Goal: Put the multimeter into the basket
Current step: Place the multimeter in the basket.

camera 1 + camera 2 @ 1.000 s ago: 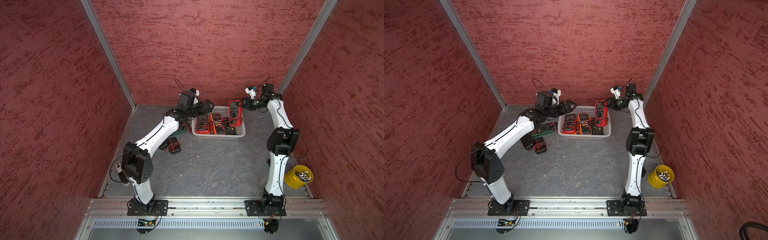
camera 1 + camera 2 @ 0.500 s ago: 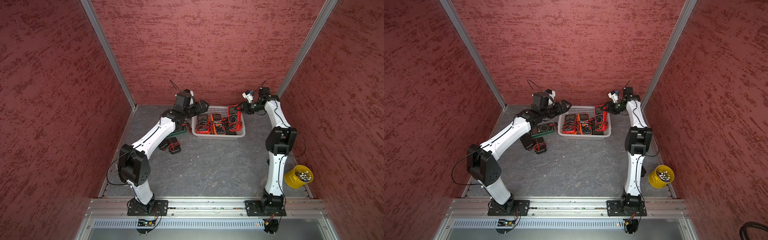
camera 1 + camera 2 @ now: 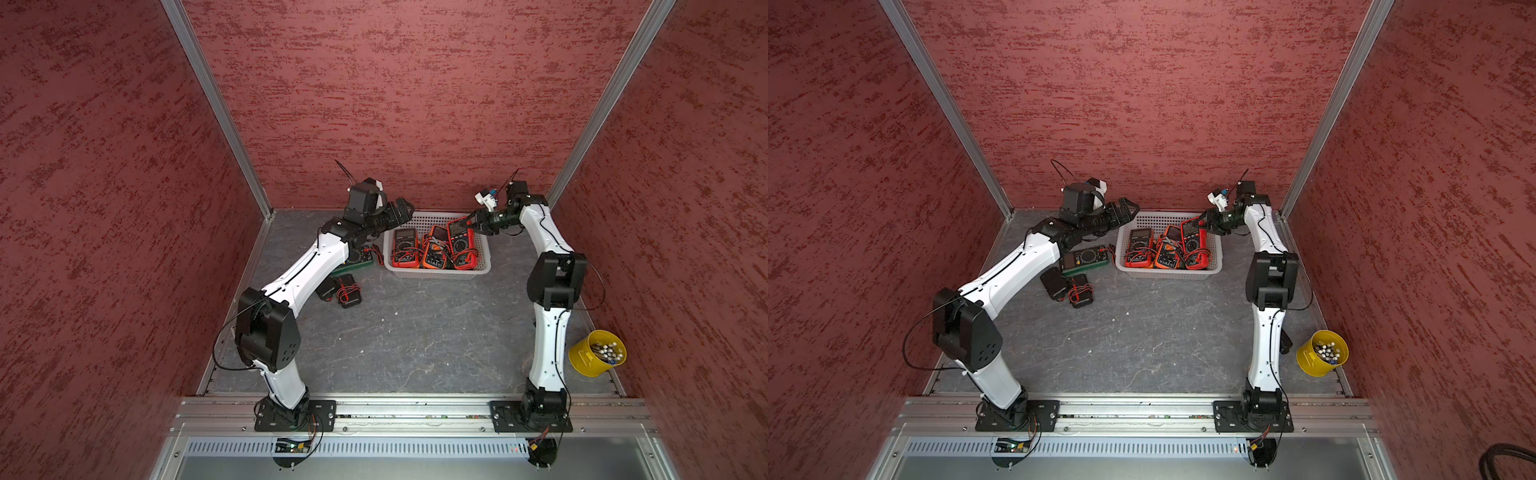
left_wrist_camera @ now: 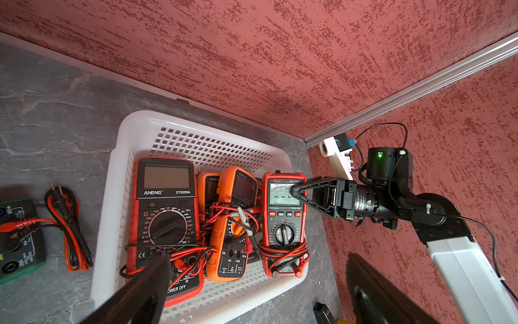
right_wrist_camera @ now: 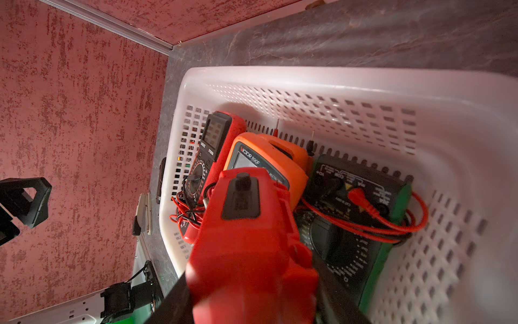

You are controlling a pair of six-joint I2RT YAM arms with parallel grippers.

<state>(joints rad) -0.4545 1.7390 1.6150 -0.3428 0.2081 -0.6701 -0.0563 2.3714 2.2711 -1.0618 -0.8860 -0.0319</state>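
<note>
Where the bench point(image 3: 415, 332) carries it: the basket point(image 3: 436, 270) sits near the far wall, other meters point(image 3: 405, 247) already inside.
Basket: white, perforated, crowded; you are filling its right end.
Multimeter point(image 3: 460, 241): red case, grey screen, dial, red and black leads point(image 4: 283, 252) wound round its foot; inside the basket's right end, head lifted.
Right hand point(image 3: 473, 219): clamped on the meter's head. Lower that end flat, clear of the orange neighbour point(image 3: 434, 253), before you let go.
Left hand point(image 3: 404, 209): spread wide, empty, beside the basket's far left corner.
</note>
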